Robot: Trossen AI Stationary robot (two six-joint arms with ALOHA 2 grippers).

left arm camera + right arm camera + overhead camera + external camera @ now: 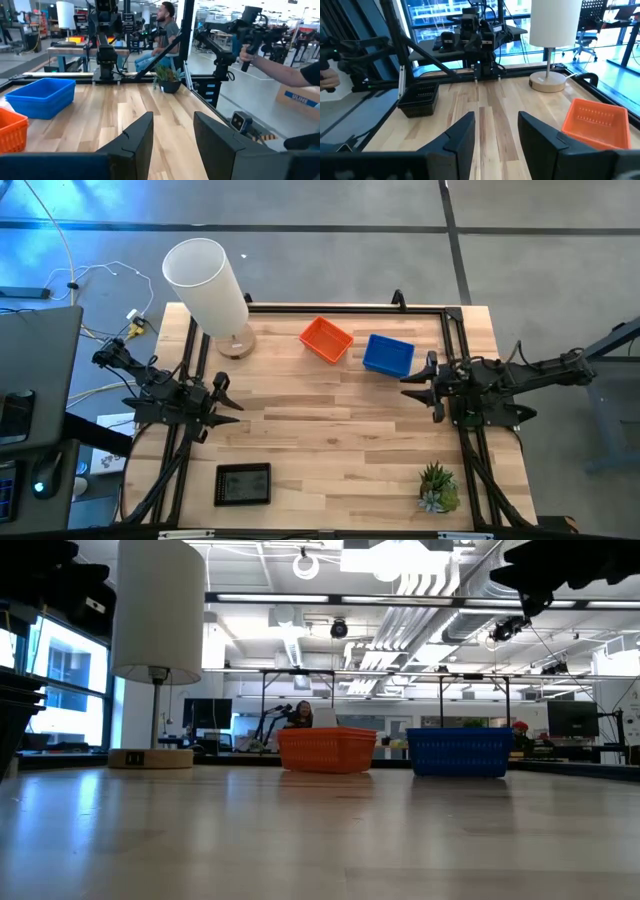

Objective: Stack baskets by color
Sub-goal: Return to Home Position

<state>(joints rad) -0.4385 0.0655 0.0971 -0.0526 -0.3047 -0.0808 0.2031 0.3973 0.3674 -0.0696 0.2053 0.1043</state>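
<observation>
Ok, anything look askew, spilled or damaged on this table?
Only minor: the orange mesh plastic baskets sit skewed to the edges of the wooden table, the blue mesh plastic baskets less so. Nothing spilled or damaged. Left claw and right claw wait open at the sides.

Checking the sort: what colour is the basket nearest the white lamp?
The basket is orange; the high view shows it best.

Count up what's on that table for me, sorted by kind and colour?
Orange basket: 1
Blue basket: 1
Black basket: 1
Lamp: 1
Potted plant: 1
Robot arms: 2, with the left gripper and right gripper open at the sides of the table
Total: 7
Any baskets nested inside others cannot be counted from here.
</observation>
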